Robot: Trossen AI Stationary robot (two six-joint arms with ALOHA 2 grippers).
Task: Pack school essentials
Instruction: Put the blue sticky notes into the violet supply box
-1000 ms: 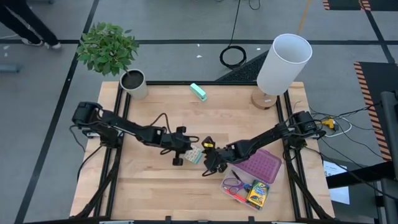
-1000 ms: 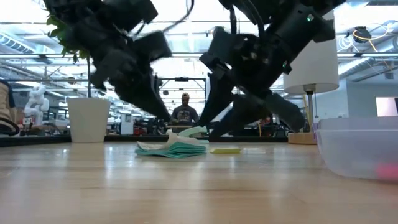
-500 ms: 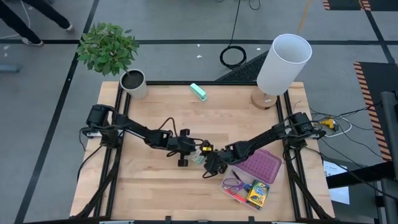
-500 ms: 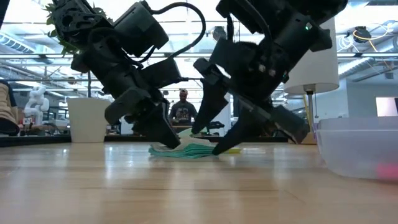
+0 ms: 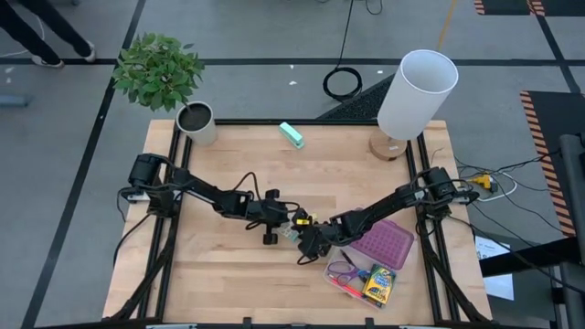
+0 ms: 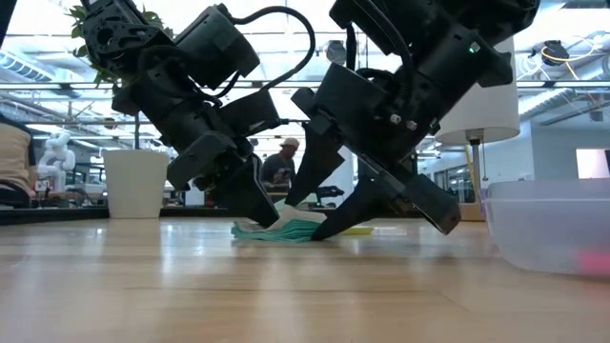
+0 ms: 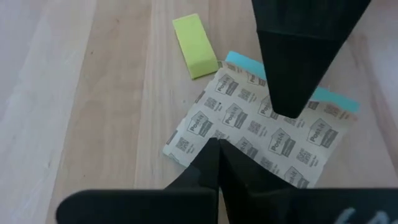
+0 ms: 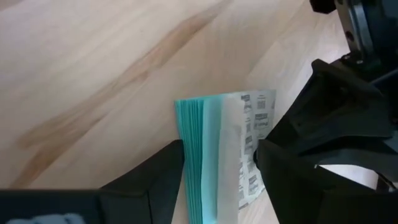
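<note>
A teal sticky-note pad lies flat on the wooden table, printed backing up. A small yellow eraser lies just beyond it. My left gripper is shut, its tip at the pad's edge. My right gripper is open and comes from the other side. The pad's end lies between its fingers, one above the pad and one low at the table. Scissors, a red pen and a crayon box lie at the near right. My left gripper presses its shut fingertips against the pad's edge, slanting down from the table's left; the pad stays flat on the wood. My right gripper has the pad's opposite end between its open fingers; whether a finger touches it I cannot tell.
A purple tray sits right of my right gripper, and a clear container shows in the low view. A teal block, a white lamp and a potted plant stand along the far edge.
My left gripper has moved down to the pad's edge. The pad's end now lies between the right fingers. My right gripper has shifted only slightly.
</note>
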